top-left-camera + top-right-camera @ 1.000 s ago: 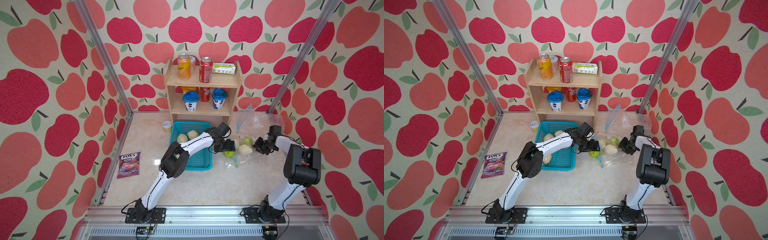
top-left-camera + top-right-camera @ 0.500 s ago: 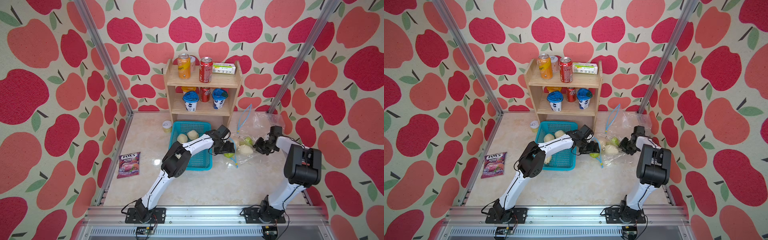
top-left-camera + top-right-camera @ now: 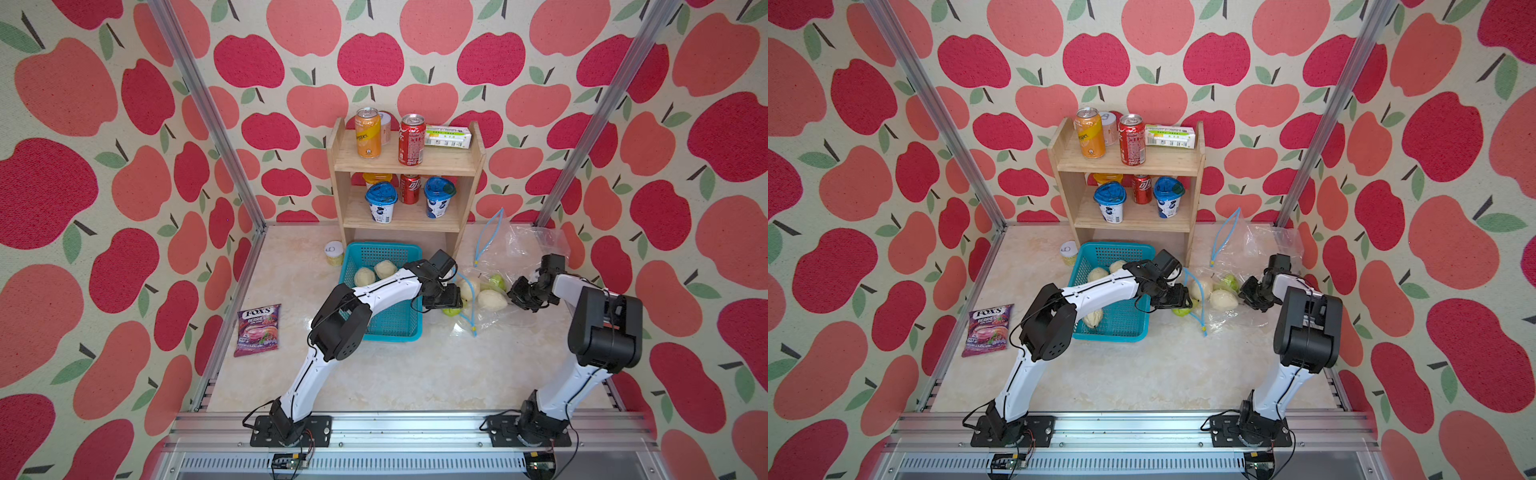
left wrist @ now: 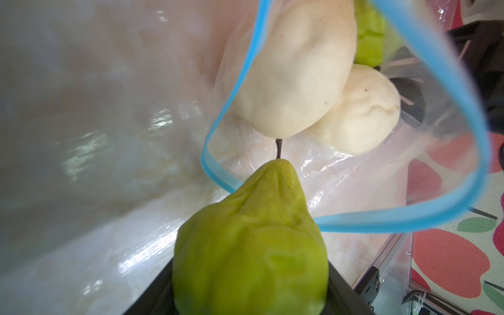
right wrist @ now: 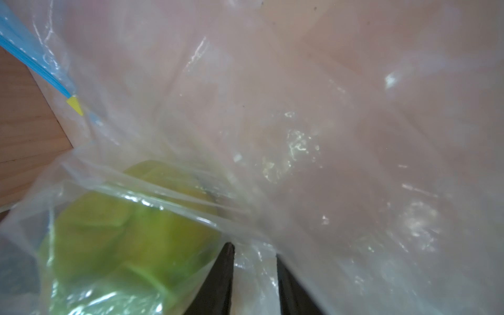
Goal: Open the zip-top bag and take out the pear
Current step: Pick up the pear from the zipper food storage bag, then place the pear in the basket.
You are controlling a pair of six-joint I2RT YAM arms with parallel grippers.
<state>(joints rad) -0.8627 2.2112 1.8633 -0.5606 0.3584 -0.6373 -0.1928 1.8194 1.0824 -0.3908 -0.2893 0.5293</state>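
Green pear (image 4: 251,245) sits at the open mouth of the bag (image 3: 488,322), between the jaws of the left gripper (image 3: 451,303); I cannot tell if they squeeze it. The right gripper (image 5: 253,253) is part open at the bag's far end. The pear could slip (smooth skin) or catch the blue zip edge (image 4: 218,131). The basket (image 3: 390,337) is just beside; open table (image 3: 415,374) lies in front.

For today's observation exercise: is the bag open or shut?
Open: the bag has its blue zip spread in a wide loop, the green pear at its mouth.
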